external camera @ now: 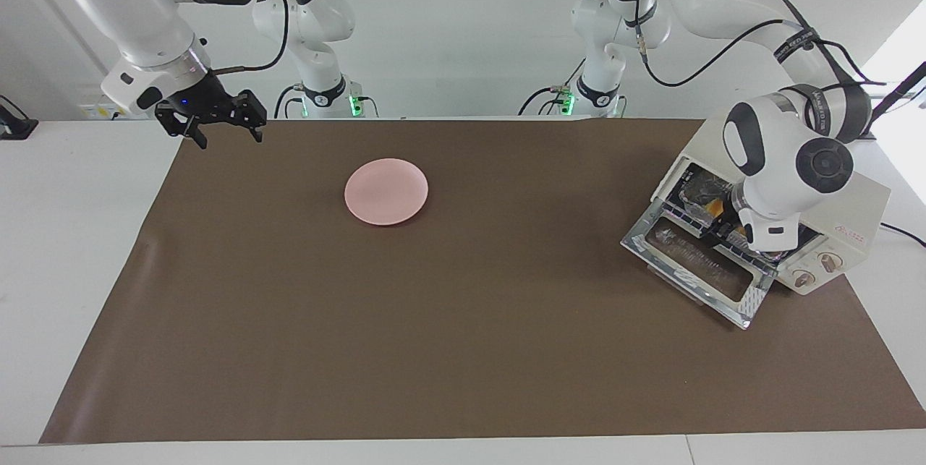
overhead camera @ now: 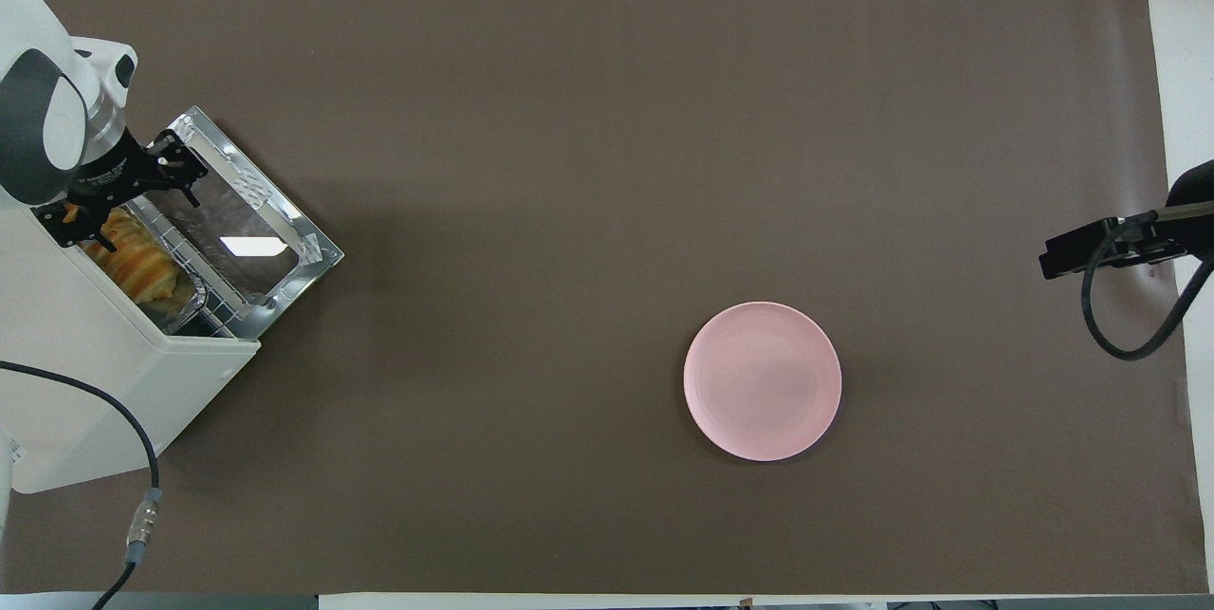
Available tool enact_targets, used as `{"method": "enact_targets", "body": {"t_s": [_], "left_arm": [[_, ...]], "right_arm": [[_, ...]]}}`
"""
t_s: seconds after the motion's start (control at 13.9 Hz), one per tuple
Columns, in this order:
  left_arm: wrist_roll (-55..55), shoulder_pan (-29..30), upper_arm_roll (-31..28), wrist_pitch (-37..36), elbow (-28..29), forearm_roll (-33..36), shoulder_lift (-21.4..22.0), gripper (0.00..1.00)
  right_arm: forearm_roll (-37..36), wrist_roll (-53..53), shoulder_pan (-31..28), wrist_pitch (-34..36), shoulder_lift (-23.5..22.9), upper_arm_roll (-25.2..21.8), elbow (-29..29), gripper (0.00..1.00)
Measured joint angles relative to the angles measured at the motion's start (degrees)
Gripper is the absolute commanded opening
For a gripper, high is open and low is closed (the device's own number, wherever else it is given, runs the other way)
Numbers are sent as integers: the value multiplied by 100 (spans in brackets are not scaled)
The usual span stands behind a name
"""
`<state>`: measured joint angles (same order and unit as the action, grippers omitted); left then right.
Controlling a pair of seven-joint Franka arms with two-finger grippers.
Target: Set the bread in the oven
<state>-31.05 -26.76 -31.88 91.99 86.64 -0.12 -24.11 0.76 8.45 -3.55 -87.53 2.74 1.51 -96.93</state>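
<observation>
Brown mat: bread (overhead camera: 133, 254) in oven (overhead camera: 104, 382), beneath spread left pincer (overhead camera: 119, 197).

Bread (overhead camera: 133, 254) in oven (overhead camera: 114, 373), at left arm's end; plate (overhead camera: 762, 380) well apart, twd right arm's end.

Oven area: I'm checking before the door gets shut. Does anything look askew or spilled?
Nothing stands out. The bread lies in the foil tray inside the oven; the left gripper hangs open above it. The right gripper waits.
</observation>
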Motion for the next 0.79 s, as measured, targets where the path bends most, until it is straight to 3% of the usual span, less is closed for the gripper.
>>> {"method": "enact_targets", "body": {"t_s": [0.36, 0.79], "left_arm": [[1501, 4, -20, -97, -247, 6, 570, 100], [2467, 7, -29, -943, -238, 11, 1390, 100]], "right_arm": [[0, 0, 0, 0, 0, 0, 0, 100], [0, 0, 0, 0, 2, 0, 0, 100]]}}
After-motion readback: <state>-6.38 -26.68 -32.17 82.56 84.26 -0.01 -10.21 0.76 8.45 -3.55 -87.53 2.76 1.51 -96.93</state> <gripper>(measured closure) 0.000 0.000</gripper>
